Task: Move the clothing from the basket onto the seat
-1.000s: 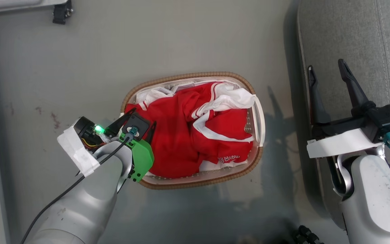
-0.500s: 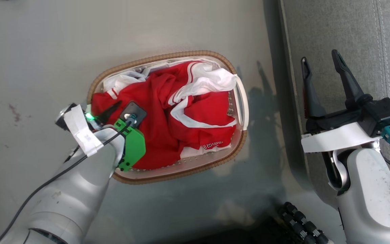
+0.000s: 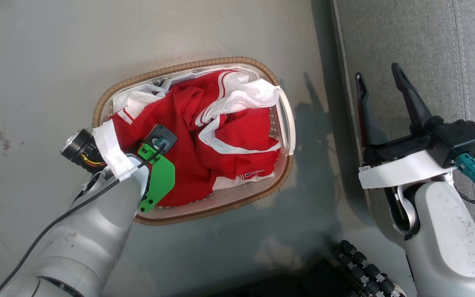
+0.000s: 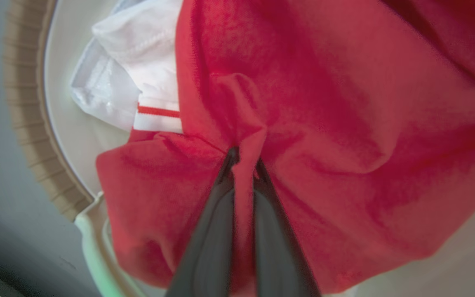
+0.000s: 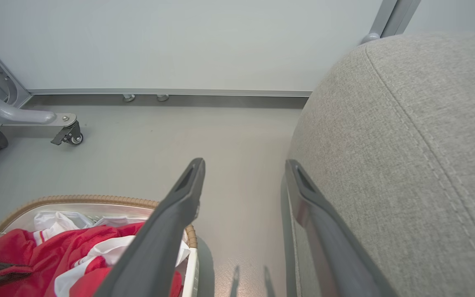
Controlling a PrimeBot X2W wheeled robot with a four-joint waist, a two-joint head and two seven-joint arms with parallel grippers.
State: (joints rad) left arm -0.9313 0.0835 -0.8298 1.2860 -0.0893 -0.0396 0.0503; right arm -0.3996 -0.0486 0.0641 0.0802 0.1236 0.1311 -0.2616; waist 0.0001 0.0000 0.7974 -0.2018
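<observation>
Red clothing with white trim fills the oval basket on the floor. In the left wrist view my left gripper is shut on a pinched fold of the red clothing near the basket's rim. In the head view its wrist covers the fingers at the basket's left end. My right gripper stands open and empty beside the grey seat, right of the basket. The right wrist view has that open gripper between the seat and the basket holding the clothing.
White perforated plastic walls line the basket around the garments. Bare grey floor surrounds the basket. A wheeled metal frame leg and a wall stand at the far side. A black ribbed cable part lies near my base.
My left gripper has shut on a fold of the red clothing in the basket. The head camera has shifted, sliding the basket up and left in view. The right gripper stays open.
</observation>
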